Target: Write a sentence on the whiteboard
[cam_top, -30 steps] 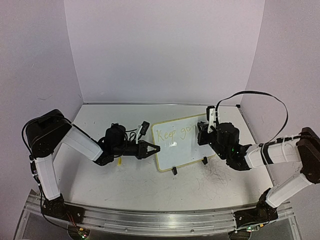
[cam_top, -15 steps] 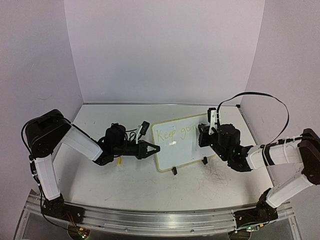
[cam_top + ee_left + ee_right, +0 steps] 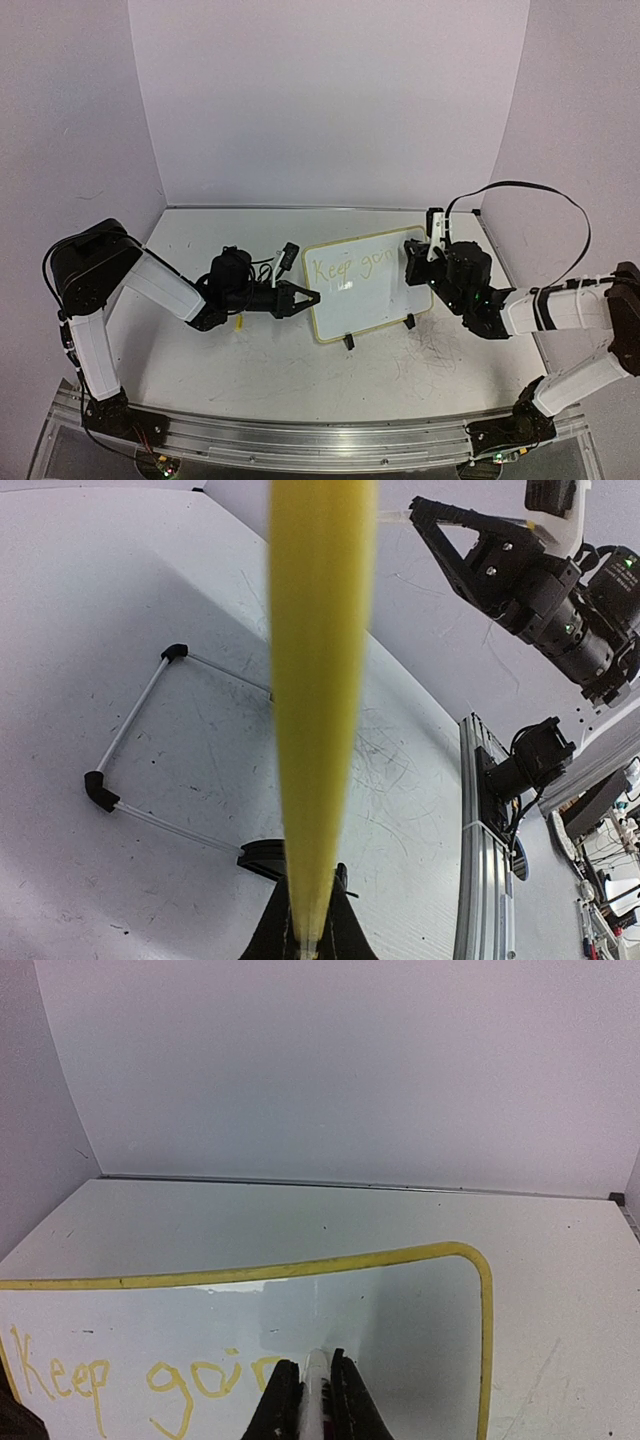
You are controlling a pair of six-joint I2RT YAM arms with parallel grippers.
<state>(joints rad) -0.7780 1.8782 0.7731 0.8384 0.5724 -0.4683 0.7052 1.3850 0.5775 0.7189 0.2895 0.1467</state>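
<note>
Over the last second the right gripper (image 3: pixel 410 263) has slid a little to the right along the top line, and its cable loop has swung out with it. The sentence (image 3: pixel 350 268) now reads "Keep goin", where a second ago less of the second word showed. The left gripper (image 3: pixel 312 297) and the whiteboard (image 3: pixel 365 302) have not shifted. The whiteboard sits mid-table between the two arms, propped on its two black feet (image 3: pixel 348 341). Its written face is turned up and toward the arm bases, and its long axis runs left to right, with the right end a bit farther back. The left gripper's jaws are closed on the board's left edge, and in the left wrist view the yellow rim runs straight out from between them. The right gripper's jaws are clamped on a white marker (image 3: pixel 316 1372). Its tip sits at the board's face just after the last letter, in the upper right part, so the writing lies to the left of those jaws
</note>
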